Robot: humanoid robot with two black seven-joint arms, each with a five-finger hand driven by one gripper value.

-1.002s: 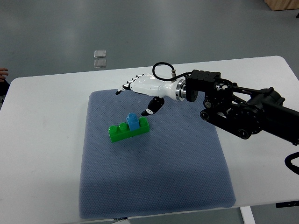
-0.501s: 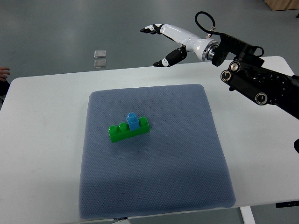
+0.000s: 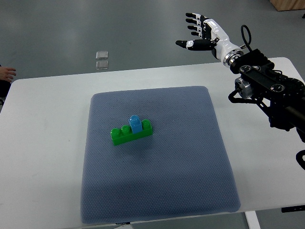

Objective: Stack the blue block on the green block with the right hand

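Top view. Right hand (image 3: pixel 206 33) raised beyond the far right edge of the white table (image 3: pixel 43 143), fingers (image 3: pixel 193 20) spread wide, thumb extended sideways, palm empty. Black forearm and joint housings (image 3: pixel 267 88) entering from the right picture edge, over the table's far right corner.

Below and well to the left of the hand: blue-grey mat (image 3: pixel 157 191) covering the middle of the table, all four borders inside the tabletop. Bare white tabletop on both sides of the mat, wider on the side away from the hand. Open mat surface all around the blocks, with the largest clear stretch on the near side.

Well apart from the hand, left of mat centre: green block (image 3: pixel 121 135), lying slightly skewed, three studs exposed. Blue block (image 3: pixel 135 124) seated on top of the green block, between its studs, upright, touching nothing else.

Further left of the hand, on the grey floor past the table's far edge: two small pale squares (image 3: pixel 101 59), one just behind the other. At the left picture edge, level with the table's far corner: part of a person's hand (image 3: pixel 5 74).
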